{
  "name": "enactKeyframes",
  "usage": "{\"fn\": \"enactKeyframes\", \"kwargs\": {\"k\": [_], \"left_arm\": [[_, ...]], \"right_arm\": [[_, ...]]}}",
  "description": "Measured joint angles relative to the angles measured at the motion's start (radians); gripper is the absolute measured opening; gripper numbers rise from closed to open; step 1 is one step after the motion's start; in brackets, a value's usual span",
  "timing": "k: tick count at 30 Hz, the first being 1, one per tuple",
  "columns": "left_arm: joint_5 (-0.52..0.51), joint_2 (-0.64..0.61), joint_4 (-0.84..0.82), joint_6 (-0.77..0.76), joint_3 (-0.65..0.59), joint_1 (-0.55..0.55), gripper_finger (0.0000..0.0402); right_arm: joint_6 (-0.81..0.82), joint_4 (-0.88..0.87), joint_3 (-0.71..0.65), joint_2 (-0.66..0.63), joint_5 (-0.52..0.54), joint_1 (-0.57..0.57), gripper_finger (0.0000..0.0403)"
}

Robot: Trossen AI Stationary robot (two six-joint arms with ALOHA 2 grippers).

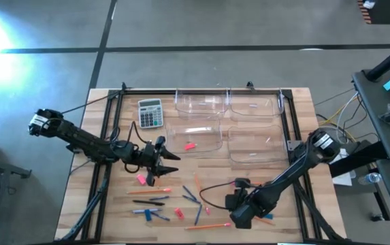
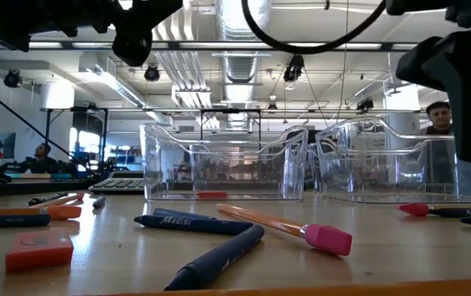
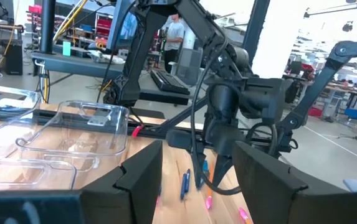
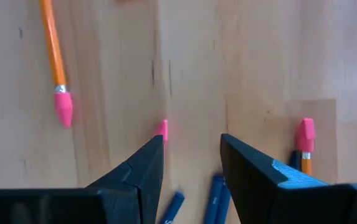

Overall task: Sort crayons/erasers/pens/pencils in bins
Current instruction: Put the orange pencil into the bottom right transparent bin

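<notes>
My right gripper points down, open, over the table's near right part. Below it lie blue crayons. A pink tip shows beside one finger, and two orange pencils with pink ends lie to either side. My left gripper hovers open at mid-table, left of centre, holding nothing. More pencils, pens, crayons and pink erasers lie scattered flat on the near half. Several clear bins stand at the far side; one holds a pink eraser.
A grey calculator lies at the far left beside the bins. Black frame rails run along both sides and the far edge of the wooden table. A black cable loops over the table by the right arm. A person is in the room behind.
</notes>
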Motion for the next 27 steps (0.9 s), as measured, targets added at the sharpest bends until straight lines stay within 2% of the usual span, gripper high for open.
{"fn": "enactKeyframes", "kwargs": {"k": [14, 27], "left_arm": [[0.0, 0.0, -0.008, 0.0, -0.001, 0.0, 0.0182], [0.0, 0.0, -0.021, 0.0, -0.001, 0.0, 0.0182]], "right_arm": [[0.064, 0.037, -0.061, 0.013, -0.002, 0.037, 0.0149], [0.068, 0.148, -0.106, 0.012, 0.001, 0.075, 0.0116]]}}
